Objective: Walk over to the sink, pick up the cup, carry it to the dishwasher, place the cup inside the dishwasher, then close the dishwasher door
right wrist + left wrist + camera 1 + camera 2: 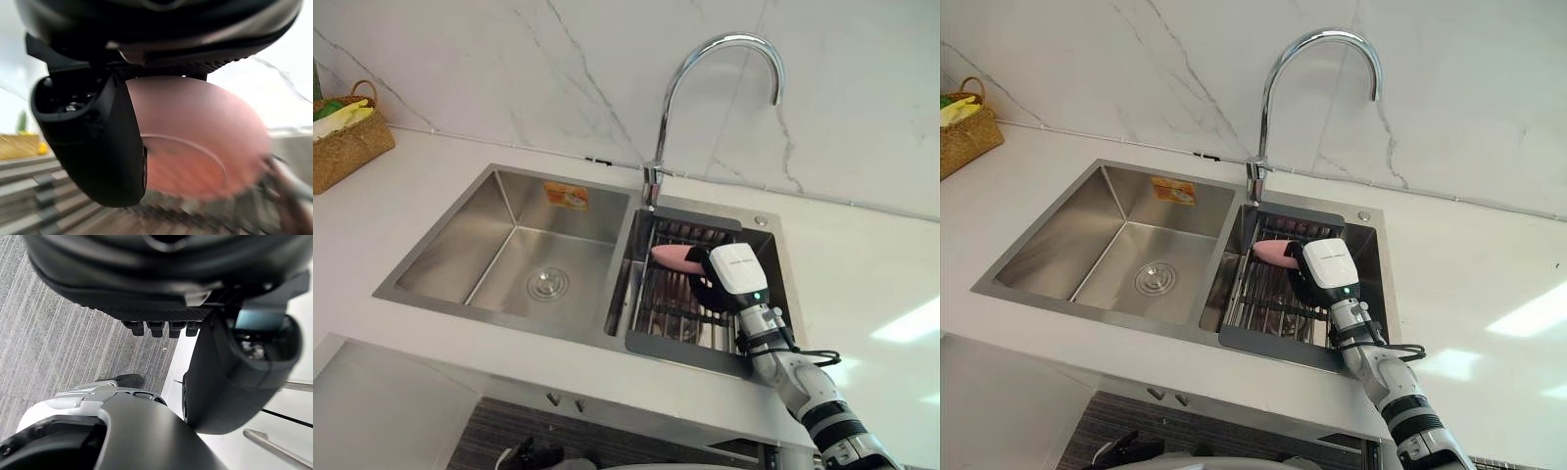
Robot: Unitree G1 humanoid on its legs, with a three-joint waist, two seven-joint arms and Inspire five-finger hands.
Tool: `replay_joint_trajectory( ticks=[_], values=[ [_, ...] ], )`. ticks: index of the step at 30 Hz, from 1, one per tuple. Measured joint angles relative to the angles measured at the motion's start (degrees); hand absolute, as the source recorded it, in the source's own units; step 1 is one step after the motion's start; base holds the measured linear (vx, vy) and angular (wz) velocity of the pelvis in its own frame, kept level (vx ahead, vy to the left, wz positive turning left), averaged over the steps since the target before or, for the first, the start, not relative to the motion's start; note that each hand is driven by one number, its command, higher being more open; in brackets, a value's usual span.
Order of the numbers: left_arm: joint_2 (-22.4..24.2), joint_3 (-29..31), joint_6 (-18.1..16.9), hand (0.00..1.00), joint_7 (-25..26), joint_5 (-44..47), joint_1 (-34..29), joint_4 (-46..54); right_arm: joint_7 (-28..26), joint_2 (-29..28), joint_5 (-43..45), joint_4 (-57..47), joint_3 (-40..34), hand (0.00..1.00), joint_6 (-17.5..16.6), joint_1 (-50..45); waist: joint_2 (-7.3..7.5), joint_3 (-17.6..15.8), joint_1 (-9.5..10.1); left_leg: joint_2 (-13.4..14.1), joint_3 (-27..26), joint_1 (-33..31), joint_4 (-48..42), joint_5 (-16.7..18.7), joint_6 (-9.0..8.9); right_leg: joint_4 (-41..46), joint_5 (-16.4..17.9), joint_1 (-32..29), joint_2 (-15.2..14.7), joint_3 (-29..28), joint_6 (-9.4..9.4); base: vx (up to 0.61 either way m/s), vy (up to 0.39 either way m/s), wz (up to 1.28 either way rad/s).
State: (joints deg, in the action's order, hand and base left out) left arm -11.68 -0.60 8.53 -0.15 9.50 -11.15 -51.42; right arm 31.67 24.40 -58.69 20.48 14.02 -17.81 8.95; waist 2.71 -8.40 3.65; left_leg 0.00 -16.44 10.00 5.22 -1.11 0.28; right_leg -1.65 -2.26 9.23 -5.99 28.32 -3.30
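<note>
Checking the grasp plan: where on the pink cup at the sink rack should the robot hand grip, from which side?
Clasp its round side wall from the side, on the robot's right, as the right robot hand does: the pink cup seems tipped sideways over the rack.

Brushed steel sink (460,245) around the right hand (732,277), mirror-bright chrome tap (734,37) beyond it; the cup (672,258) it grips looks smooth, matt pink.

Faucet (653,176) arches above rack (668,304); room beneath spout; left basin (499,264) open from above
</note>
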Motion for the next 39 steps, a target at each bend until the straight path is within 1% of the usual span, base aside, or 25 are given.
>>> replay_joint_trajectory(
  ticks=[1,3,12,16,20,22,23,24,26,28,29,30,31,32,34,35,36,37,38,39],
  values=[
    [0.02,0.0,0.0,1.0,0.0,0.0,0.0,0.01,0.0,0.0,-0.2,-0.17,0.22,0.0,-1.06,0.0,0.0,0.0,0.14,0.0,0.01,0.0,0.0,0.0,0.0,0.0,0.0,0.0,-0.01,0.0,0.0,0.0,0.0,0.0],
    [0.05,0.02,-0.03,1.0,-0.01,0.0,-0.02,0.03,-0.01,0.0,-1.47,-0.63,0.36,0.0,-1.62,0.0,0.0,0.0,0.23,-0.01,0.03,-0.01,-0.01,0.0,0.0,0.01,0.0,0.01,-0.02,0.02,0.0,0.0,0.0,0.0],
    [0.09,0.16,-0.41,1.0,-0.09,0.01,-0.27,0.03,-0.3,1.83,-2.21,-3.91,0.35,0.0,-1.59,0.0,0.01,0.0,0.2,-0.01,0.09,0.0,-0.02,0.03,-0.04,0.03,0.0,0.05,-0.03,0.04,0.0,0.0,0.0,0.0],
    [0.09,0.27,-0.78,1.0,-0.21,0.02,-0.58,0.03,-0.35,3.99,-2.12,-9.34,-0.64,0.0,-1.53,-0.2,-0.03,0.01,-0.41,-0.01,0.06,0.02,-0.24,0.02,-0.03,0.02,0.01,0.04,-0.02,-0.02,-0.01,0.0,0.0,0.0],
    [0.13,0.28,-1.49,1.0,-0.35,0.03,-1.07,0.13,-0.15,4.49,-2.11,-15.95,-5.71,0.0,-1.72,-2.74,-0.14,0.09,-0.86,-0.02,-0.03,0.13,-0.26,0.05,-0.07,0.04,0.01,0.01,-0.03,-0.12,-0.01,0.0,0.0,0.0],
    [0.22,0.26,-1.7,1.0,-0.35,0.01,-1.27,0.12,1.77,5.38,-2.16,-18.08,-10.83,0.0,-1.71,-4.93,-0.29,0.17,-1.48,-0.03,-0.15,0.13,-0.27,0.14,-0.21,0.38,0.04,-0.2,-0.08,-0.34,-0.04,0.0,0.0,0.0],
    [0.24,0.26,-1.7,1.0,-0.35,-0.01,-1.27,0.11,2.01,5.48,-2.17,-18.33,-11.6,0.0,-1.7,-5.27,-0.32,0.19,-1.54,-0.03,-0.19,0.13,-0.27,0.15,-0.22,0.46,0.06,-0.27,-0.1,-0.41,-0.03,0.0,0.0,-0.07],
    [0.33,0.25,-1.68,1.0,-0.35,-0.03,-1.31,0.06,2.95,6.06,-2.17,-19.54,-14.47,0.0,-1.41,-6.87,-0.49,0.26,-1.8,-0.03,-0.4,0.11,-0.27,0.17,-0.23,0.94,0.23,-0.6,-0.19,-0.71,-0.01,0.0,0.007,-0.11],
    [0.48,0.14,-1.39,1.0,-0.38,-0.04,-1.46,-0.25,3.86,7.19,-2.1,-21.15,-19.01,0.0,-1.16,-8.93,-0.86,0.53,-2.62,-0.03,-0.97,-0.04,-0.26,0.56,-0.23,3.34,1.33,-2.03,-0.66,-1.52,0.08,-0.01,0.026,-0.18],
    [0.35,-0.01,-0.48,1.0,-0.5,-0.12,-1.37,-0.59,5.11,7.77,-0.67,-22.43,-25.16,0.0,-0.25,-11.24,-1.07,0.77,-4.05,-0.2,-1.9,-0.01,-0.27,0.89,0.28,8.79,3.82,-4.83,-1.95,-2.96,0.19,-0.01,0.051,-0.25],
    [0.27,-0.1,-0.25,1.0,-0.55,-0.13,-1.32,-0.79,5.52,7.83,0.17,-22.45,-26.59,0.0,0.16,-11.85,-0.98,0.82,-4.53,-0.32,-2.08,-0.02,-0.27,0.93,0.36,10.15,4.42,-5.49,-2.31,-3.23,0.21,0.01,0.048,-0.2],
    [-0.04,-0.72,0.15,1.0,-0.63,-0.1,-1.14,-1.05,6.53,7.85,1.39,-22.45,-29.58,0.0,1.51,-13.02,-0.89,0.81,-5.11,-0.61,-2.48,-0.16,-0.3,0.97,0.5,12.42,5.36,-6.84,-3.06,-3.83,0.2,0.01,0.044,-0.23],
    [-0.33,-1.16,0.53,1.0,-1.01,-0.06,-0.73,-1.21,7.82,7.85,2.69,-22.3,-32.2,0.0,3.3,-14.06,-0.67,0.69,-5.48,-0.78,-3.32,-0.76,-0.39,1.0,0.71,13.87,5.6,-8.53,-3.43,-4.81,0.24,0.0,0.041,-0.27],
    [-0.53,-1.43,0.76,1.0,-1.19,0.01,-0.5,-1.21,8.88,7.84,3.08,-21.93,-33.18,0.0,4.33,-14.21,-0.52,0.6,-5.81,-0.84,-3.78,-1.29,-0.51,0.96,0.88,14.27,5.6,-9.45,-3.53,-5.32,0.25,-0.02,0.035,-0.39],
    [-1.47,-2.23,1.92,1.0,-1.26,0.2,1.52,-1.33,13.65,7.39,4.97,-20.1,-36.37,0.0,8.01,-14.35,0.1,-0.62,-6.88,-0.82,-6.25,-4.0,-1.72,1.1,1.25,14.45,4.45,-13.04,-3.37,-7.36,0.6,-0.07,0.024,-0.5],
    [-1.71,-2.19,2.27,1.0,-1.16,0.98,2.16,-1.39,15.81,6.83,6.18,-19.43,-36.72,0.0,9.22,-14.4,0.47,-0.88,-7.1,-0.45,-7.54,-5.4,-2.41,1.19,1.4,13.13,3.12,-14.24,-2.71,-8.12,0.74,-0.07,0.008,-0.63],
    [-1.97,-2.02,2.61,1.0,-1.01,2.26,2.88,-1.51,17.8,5.95,7.74,-19.06,-36.8,0.0,10.09,-14.55,0.88,-1.54,-7.46,0.25,-8.95,-6.77,-3.46,1.32,1.94,10.41,1.08,-14.94,-1.73,-8.83,0.82,-0.06,-0.01,-0.66],
    [-2.14,-1.93,2.75,1.0,-0.91,3.06,3.21,-1.53,18.61,5.09,8.38,-19.03,-36.89,0.0,10.5,-14.66,1.36,-2.01,-7.42,0.99,-10.32,-7.52,-3.84,1.44,2.16,8.28,0.31,-15.15,-1.1,-8.72,0.64,-0.1,-0.026,-1.07],
    [-2.4,-1.26,2.81,1.0,-0.1,5.37,4.02,-1.48,20.24,3.35,9.89,-18.96,-36.89,0.0,10.79,-14.68,1.66,-3.24,-6.77,2.64,-13.84,-8.31,-4.29,1.97,2.81,7.9,1.4,-15.67,-2.0,-3.28,2.5,-0.13,-0.023,-1.49],
    [-2.92,-0.74,3.2,1.0,0.93,7.25,5.11,-1.61,21.44,1.85,11.32,-18.89,-36.89,0.0,10.81,-14.8,1.81,-4.6,-6.5,5.56,-16.78,-9.79,-5.76,2.52,2.42,10.36,1.95,-17.41,-3.19,3.58,3.64,-0.12,-0.016,-1.58]
  ],
)
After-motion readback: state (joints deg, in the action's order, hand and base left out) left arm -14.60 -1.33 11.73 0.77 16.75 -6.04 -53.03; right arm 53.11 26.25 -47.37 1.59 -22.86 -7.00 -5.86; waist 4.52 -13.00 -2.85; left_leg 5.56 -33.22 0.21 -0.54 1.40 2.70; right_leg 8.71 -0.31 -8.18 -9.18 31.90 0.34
